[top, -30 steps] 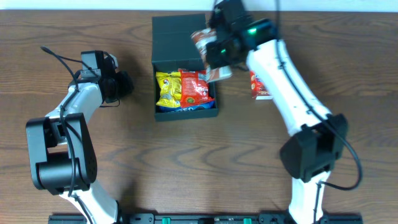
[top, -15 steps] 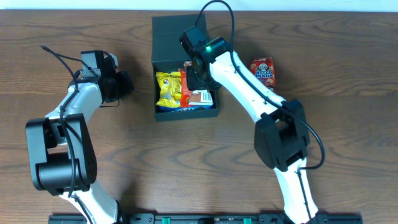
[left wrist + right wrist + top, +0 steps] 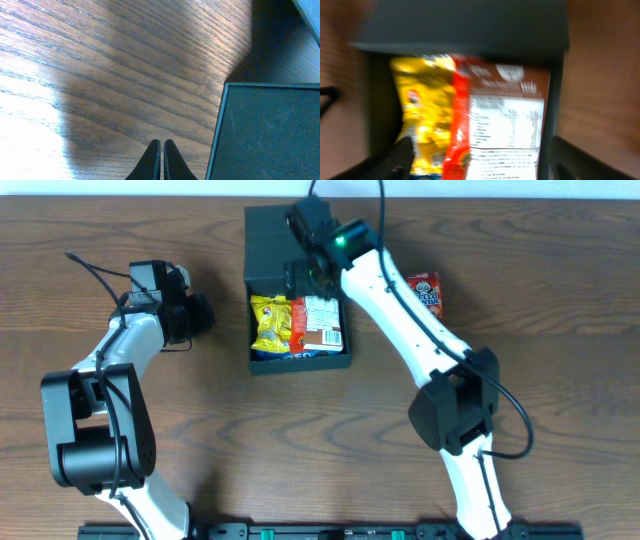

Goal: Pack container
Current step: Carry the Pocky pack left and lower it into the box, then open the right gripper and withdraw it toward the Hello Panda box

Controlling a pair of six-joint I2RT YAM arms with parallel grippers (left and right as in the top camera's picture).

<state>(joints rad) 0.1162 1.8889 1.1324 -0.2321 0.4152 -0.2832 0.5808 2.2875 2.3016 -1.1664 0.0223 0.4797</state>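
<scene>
Your left gripper (image 3: 161, 159) sits pinched together on nothing, toward the left edge. The container (image 3: 300, 364) is mid-counter by the far edge, and your right gripper (image 3: 308, 278) hangs over it with fingers spread. I'd lift straight up, clear of the lid (image 3: 278, 235). Count: one yellow packet (image 3: 268, 320), one red packet and one brown-and-white packet (image 3: 322, 322) on top inside, one loose packet (image 3: 424, 292) to the right.

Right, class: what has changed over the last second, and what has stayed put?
The right gripper carried a brown and white packet down into the box, beside the yellow packet, let go and drew back toward the lid, open. The left gripper stayed where it was.
</scene>
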